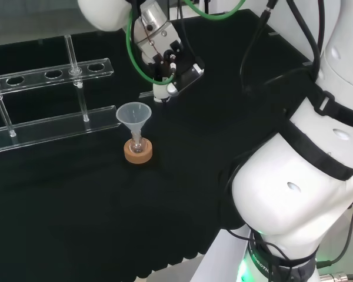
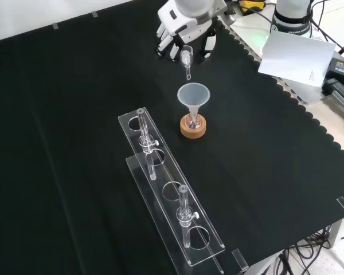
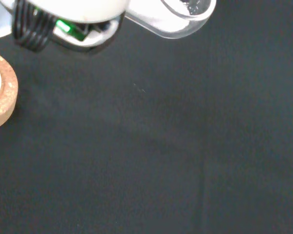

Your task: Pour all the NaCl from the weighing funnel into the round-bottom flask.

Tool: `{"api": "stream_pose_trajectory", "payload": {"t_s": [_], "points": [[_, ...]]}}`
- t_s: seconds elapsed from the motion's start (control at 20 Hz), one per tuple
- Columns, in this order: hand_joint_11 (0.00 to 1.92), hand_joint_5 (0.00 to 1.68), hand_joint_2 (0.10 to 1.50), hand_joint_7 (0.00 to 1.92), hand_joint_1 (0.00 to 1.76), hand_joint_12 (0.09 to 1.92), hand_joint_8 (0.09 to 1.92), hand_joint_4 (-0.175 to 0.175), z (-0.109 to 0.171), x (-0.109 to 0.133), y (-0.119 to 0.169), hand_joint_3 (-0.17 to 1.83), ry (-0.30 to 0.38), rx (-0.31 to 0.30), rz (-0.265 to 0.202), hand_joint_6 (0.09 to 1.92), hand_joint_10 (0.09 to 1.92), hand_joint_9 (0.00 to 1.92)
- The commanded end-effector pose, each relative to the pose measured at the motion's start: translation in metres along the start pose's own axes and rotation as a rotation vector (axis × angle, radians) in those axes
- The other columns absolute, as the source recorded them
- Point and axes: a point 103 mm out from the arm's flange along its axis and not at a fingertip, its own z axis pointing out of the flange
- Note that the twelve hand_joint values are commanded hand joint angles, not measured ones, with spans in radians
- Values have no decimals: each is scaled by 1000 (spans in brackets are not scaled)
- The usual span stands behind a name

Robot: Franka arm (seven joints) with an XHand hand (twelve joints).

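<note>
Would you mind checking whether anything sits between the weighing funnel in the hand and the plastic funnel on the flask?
Nothing visible does. The hand holds the weighing funnel spout-down, above and just behind the plastic funnel set in the flask on the cork ring; the rack stands nearer the camera.

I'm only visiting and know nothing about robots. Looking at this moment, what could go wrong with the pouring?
1. In the front view the hand holds the weighing funnel short of the plastic funnel, not over it. Tipping now could spill salt onto the black cloth.
2. The plastic funnel stands tall in the small flask on a cork ring. A bump from the hand might topple it.
</note>
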Motion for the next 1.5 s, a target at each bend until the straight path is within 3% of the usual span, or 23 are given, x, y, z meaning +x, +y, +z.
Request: {"api": "stream_pose_trajectory", "payload": {"t_s": [0.05,0.55,1.5], "points": [[809,1306,651,468,1130,1045,705,175,0,7,-4,637,-61,-4,-17,606,411,864],[810,1303,652,452,1129,1042,703,175,-2,15,4,637,-151,19,-11,612,409,862],[812,1297,653,442,1128,1037,707,175,0,15,4,638,-202,25,-19,623,407,862]]}}
